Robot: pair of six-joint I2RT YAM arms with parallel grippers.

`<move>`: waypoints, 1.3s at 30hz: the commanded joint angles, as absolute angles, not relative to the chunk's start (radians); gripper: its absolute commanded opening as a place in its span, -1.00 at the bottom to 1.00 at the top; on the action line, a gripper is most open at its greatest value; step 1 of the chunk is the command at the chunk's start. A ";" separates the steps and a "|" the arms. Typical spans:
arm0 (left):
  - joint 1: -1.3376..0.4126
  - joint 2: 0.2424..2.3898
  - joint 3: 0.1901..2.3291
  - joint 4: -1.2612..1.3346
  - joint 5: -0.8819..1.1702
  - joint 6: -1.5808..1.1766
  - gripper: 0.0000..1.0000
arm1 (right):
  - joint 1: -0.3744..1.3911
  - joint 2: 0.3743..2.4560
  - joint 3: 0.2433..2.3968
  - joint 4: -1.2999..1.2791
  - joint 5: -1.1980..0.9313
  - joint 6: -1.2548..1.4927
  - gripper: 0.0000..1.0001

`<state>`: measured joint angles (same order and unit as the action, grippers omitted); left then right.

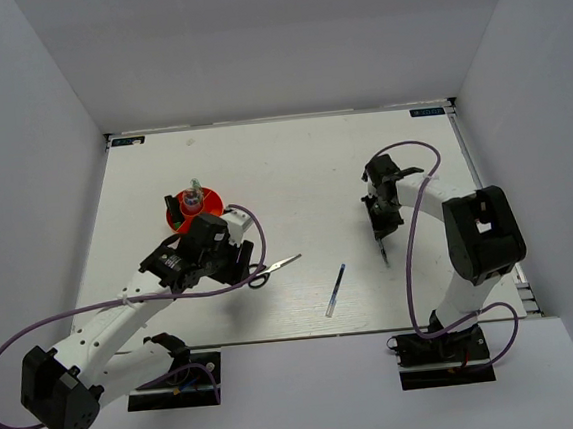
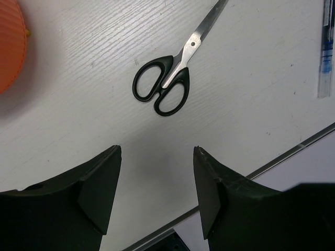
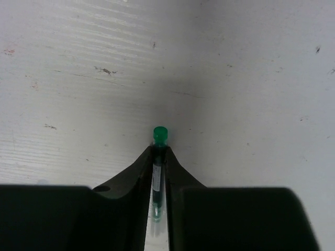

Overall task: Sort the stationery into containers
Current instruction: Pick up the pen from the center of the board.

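Two white-and-black arms stand bolted at the near edge of the desk [image 1: 292,164].
The left arm [image 1: 106,331] and right arm [image 1: 483,247] share white link shells, chunky black joint housings and matte black wedge-shaped jaws. A purple cable [image 1: 410,274] loops loosely off each one, and both sit on black base plates [image 1: 142,400] at that desk edge, with thin wires bunched on top.

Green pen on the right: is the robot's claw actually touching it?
Touching. The right wrist view shows the jaws of the right gripper pressed against both sides of the green pen, whose cap pokes out beyond them.
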<state>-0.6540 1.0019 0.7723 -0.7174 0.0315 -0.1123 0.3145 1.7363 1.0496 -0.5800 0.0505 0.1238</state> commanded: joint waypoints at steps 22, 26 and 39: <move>-0.629 0.640 0.626 -0.519 -0.101 -0.080 0.35 | 0.354 1.710 1.337 -0.635 -0.417 0.009 -1.00; -0.571 0.530 0.577 -0.453 -0.152 -0.086 0.35 | 0.397 1.774 1.509 -0.667 -0.505 -0.041 -1.00; -0.449 0.364 0.488 -0.364 -0.433 -0.140 0.33 | 0.647 2.063 2.049 -0.363 -0.603 -0.089 -1.00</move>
